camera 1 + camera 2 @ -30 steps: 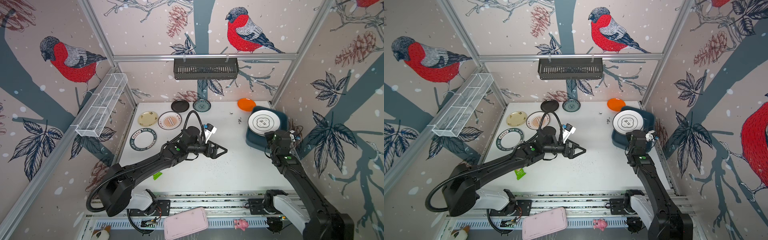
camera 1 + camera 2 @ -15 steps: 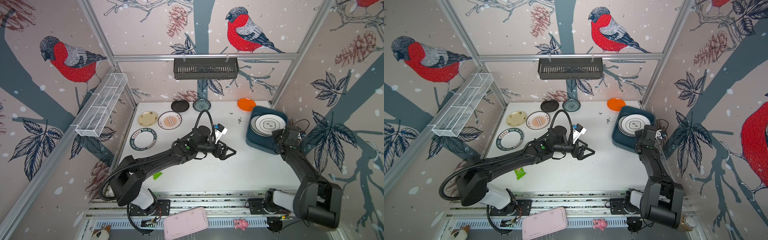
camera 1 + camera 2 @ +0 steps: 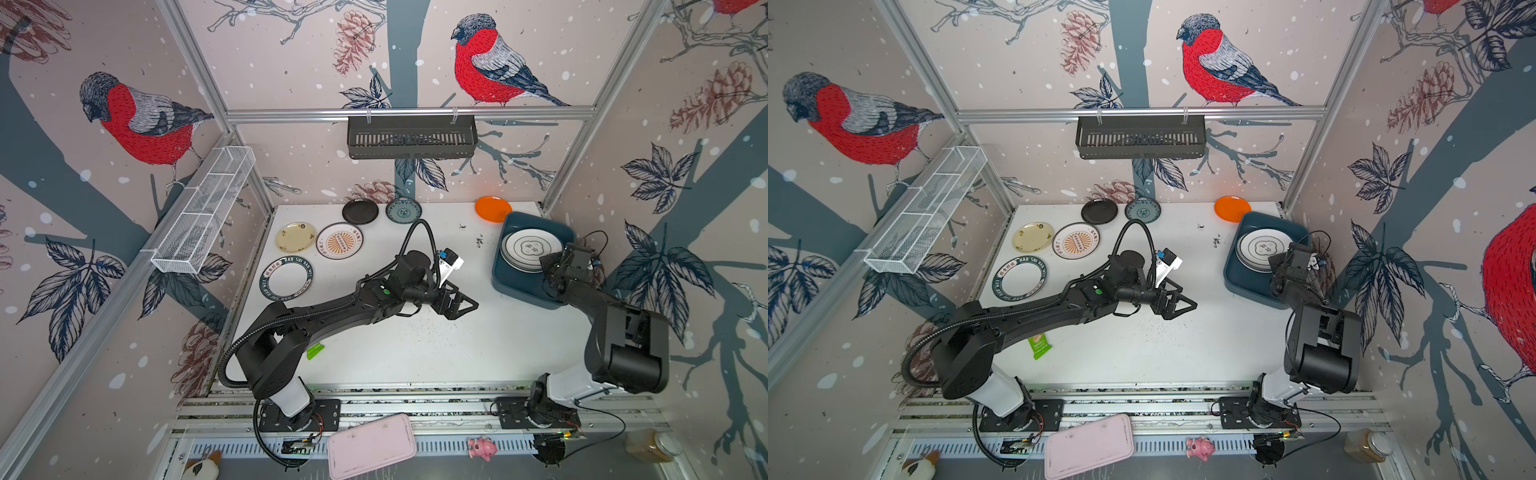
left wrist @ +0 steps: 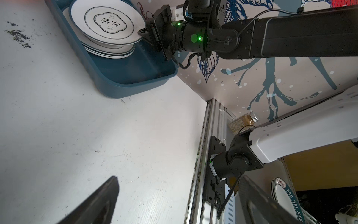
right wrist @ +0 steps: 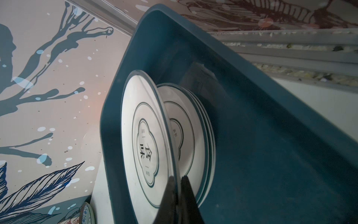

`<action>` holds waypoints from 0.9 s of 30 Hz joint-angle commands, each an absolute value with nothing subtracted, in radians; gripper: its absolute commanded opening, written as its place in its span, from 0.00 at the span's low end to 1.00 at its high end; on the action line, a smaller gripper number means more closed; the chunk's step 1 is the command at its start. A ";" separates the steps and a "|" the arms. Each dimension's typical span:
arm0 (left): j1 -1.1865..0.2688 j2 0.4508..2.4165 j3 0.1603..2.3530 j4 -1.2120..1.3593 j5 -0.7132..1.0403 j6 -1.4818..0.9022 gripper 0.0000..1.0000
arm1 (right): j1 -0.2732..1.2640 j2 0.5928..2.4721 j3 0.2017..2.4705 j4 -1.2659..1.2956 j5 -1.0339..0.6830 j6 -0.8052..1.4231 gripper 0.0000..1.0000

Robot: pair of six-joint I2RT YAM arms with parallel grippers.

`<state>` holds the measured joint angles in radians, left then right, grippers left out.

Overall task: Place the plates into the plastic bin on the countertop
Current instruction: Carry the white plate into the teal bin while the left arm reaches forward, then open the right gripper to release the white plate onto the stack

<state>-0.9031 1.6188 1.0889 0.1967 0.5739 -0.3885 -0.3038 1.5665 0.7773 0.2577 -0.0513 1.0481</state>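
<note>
Ok, status: right fingers [image 5: 174, 194] are clenched on the rim of a white plate [image 5: 147, 135] w/ thin dark rings and a black glyph in the ctr. It's inside the bin [image 3: 521, 289] and tilted: the gripped edge is raised, the opposite edge is down on the stack [image 5: 201, 135] of matching plates in there. Stack sits in the bin's far half, toward the back wall; the near half of the bin floor is bare. Stack count: can't tell, a few. Bin is on the counter [image 3: 415, 357], far-right corner, close to the right wall.

Other side: left fingers [image 3: 461, 303] are spread wide w/ nothing between them. Left arm is stretched over mid counter, fingers aimed at the bin and well apart from it.

Six more plates lie flat on the counter outside the bin, all apart from each other:
- orange plate [image 3: 493, 209] at the back edge, just beside the bin's far-left corner (touching or not, can't tell)
- teal plate [image 3: 403, 210] and black plate [image 3: 360, 211] side by side at the back wall
- cream plate [image 3: 295, 237] and sunburst plate [image 3: 340, 240] next to each other, in front of those, on the left
- ringed plate [image 3: 286, 278] nearer again, by the left rail

Green packet [image 3: 315, 350] lies on the counter front-left, partly under the left arm.
</note>
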 commanded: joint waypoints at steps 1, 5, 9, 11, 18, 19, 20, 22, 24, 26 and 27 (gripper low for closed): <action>-0.906 1.628 1.102 0.239 0.575 -0.358 0.96 | -0.305 1.601 0.803 0.348 -0.074 1.039 0.01; -0.907 1.643 1.118 0.227 0.565 -0.345 0.96 | -0.306 1.644 0.829 0.349 -0.075 1.030 0.01; -0.906 1.655 1.131 0.209 0.556 -0.336 0.96 | -0.310 1.679 0.853 0.337 -0.080 1.024 0.03; -0.906 1.656 1.132 0.206 0.553 -0.332 0.96 | -0.311 1.690 0.859 0.330 -0.080 1.023 0.06; -0.906 1.648 1.127 0.197 0.539 -0.326 0.96 | -0.311 1.693 0.869 0.300 -0.081 1.005 0.30; -0.907 1.646 1.126 0.192 0.536 -0.324 0.96 | -0.311 1.693 0.871 0.290 -0.080 1.001 0.33; -0.907 1.643 1.126 0.186 0.533 -0.323 0.96 | -0.311 1.692 0.875 0.277 -0.081 0.997 0.36; -0.906 1.635 1.125 0.176 0.521 -0.320 0.96 | -0.310 1.690 0.884 0.255 -0.087 0.986 0.39; -0.906 1.620 1.118 0.167 0.507 -0.319 0.96 | -0.310 1.688 0.895 0.224 -0.092 0.974 0.51; -0.907 1.604 1.110 0.157 0.496 -0.318 0.96 | -0.310 1.683 0.907 0.189 -0.094 0.966 0.64; -0.906 1.594 1.105 0.153 0.489 -0.318 0.96 | -0.309 1.678 0.910 0.174 -0.094 0.959 0.68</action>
<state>-0.9051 1.6154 1.1133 0.1661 0.5133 -0.3355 -0.3088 1.6932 0.8948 0.2214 -0.0841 0.9920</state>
